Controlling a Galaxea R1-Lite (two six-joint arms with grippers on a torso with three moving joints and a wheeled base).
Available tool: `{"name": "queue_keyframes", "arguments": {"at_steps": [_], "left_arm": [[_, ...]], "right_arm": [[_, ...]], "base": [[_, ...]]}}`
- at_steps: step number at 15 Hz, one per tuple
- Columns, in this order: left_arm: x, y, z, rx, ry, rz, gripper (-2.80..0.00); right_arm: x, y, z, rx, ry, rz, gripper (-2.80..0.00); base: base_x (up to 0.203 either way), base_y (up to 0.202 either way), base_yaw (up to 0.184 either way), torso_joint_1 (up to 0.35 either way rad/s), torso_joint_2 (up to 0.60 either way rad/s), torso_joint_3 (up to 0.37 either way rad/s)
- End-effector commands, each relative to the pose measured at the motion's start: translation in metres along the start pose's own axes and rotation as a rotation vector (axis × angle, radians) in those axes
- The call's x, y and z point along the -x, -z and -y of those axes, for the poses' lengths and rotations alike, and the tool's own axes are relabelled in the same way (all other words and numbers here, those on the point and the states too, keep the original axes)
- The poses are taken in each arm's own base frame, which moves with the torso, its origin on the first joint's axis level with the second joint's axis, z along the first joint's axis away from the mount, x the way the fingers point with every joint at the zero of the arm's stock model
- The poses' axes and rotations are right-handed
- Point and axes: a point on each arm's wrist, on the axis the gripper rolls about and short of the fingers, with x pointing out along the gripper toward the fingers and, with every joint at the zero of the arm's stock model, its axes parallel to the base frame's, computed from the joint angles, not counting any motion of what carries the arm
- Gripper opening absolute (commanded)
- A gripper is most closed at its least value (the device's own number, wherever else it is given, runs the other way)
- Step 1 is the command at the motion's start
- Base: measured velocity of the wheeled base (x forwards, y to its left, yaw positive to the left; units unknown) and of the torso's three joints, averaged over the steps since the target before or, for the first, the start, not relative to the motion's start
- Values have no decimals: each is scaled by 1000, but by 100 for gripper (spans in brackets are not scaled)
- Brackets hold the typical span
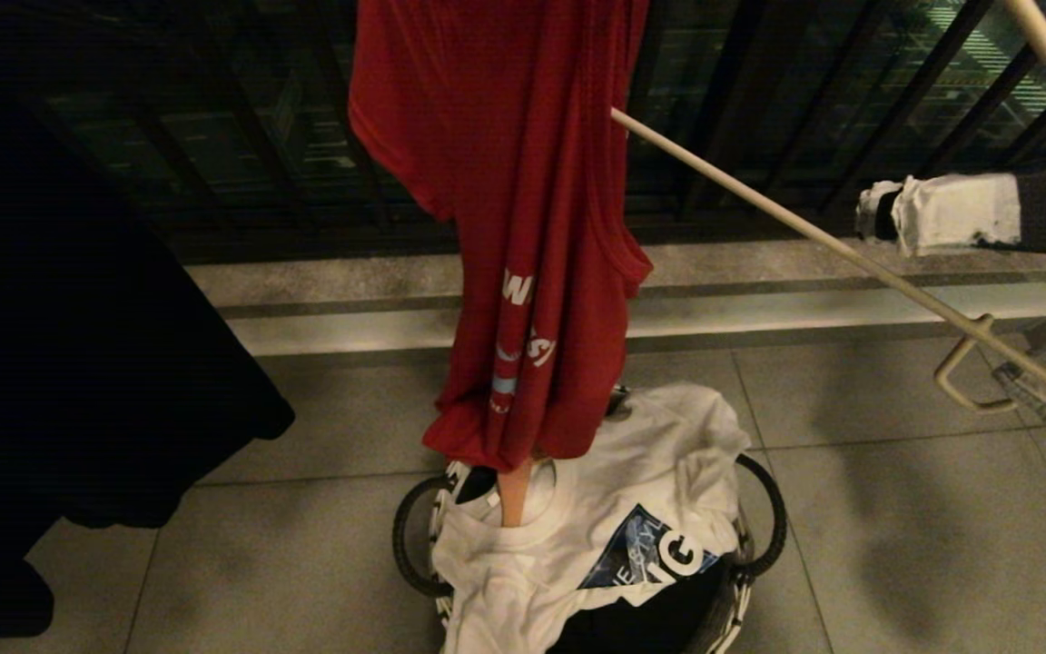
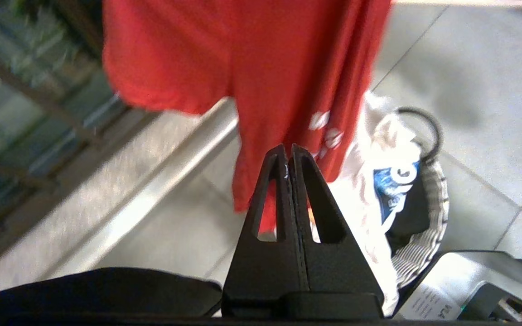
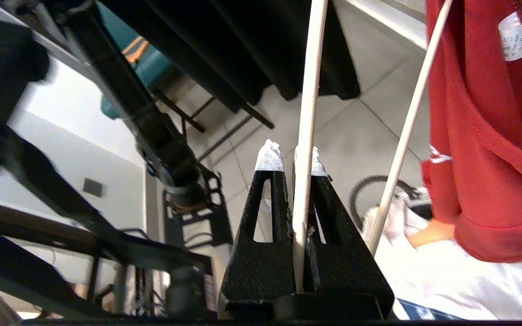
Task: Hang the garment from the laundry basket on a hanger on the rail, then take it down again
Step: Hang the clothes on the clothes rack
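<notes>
My left gripper [image 2: 290, 151] sits with its two black fingers pressed flat together, nothing caught between them. Just past the tips hangs the red T-shirt [image 2: 261, 77], bunched into long folds, a few white marks of lettering showing on the cloth. Its lower edge hangs over the pale floor tiles [image 2: 469, 81]. Beside the red cloth stands the laundry basket [image 2: 428, 235], its black-and-white patterned rim and one thin black loop handle in sight. A white T-shirt [image 2: 369, 199] with a blue printed patch is heaped over the basket's edge. Beyond the red shirt a light stone kerb [image 2: 107, 181] runs along dark railings.
</notes>
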Motion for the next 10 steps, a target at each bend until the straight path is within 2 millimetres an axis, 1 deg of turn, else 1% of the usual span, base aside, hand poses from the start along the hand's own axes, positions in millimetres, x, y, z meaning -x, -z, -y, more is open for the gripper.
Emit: {"name": "queue_keyframes", "arguments": {"at_steps": [1,3,6,10], "left_arm": [[-16,5,2,6,-5,-51,-280],[-24,9,-1,22,15,-67,-280],[-44,21,-9,63,51,-116,-280],[-47,23,-9,64,74,-125,-280]], "right_arm": [[2,8,16,-14,19,-25,-280],[5,13,19,-20,-5,-36,-280],[7,14,25,-26,22,-39,-280],[4,12,29,-24,13,-36,-280]], "base": [[0,0,0,0,0,0],[0,0,0,0,0,0],[0,0,0,0,0,0],[0,0,0,0,0,0]]}}
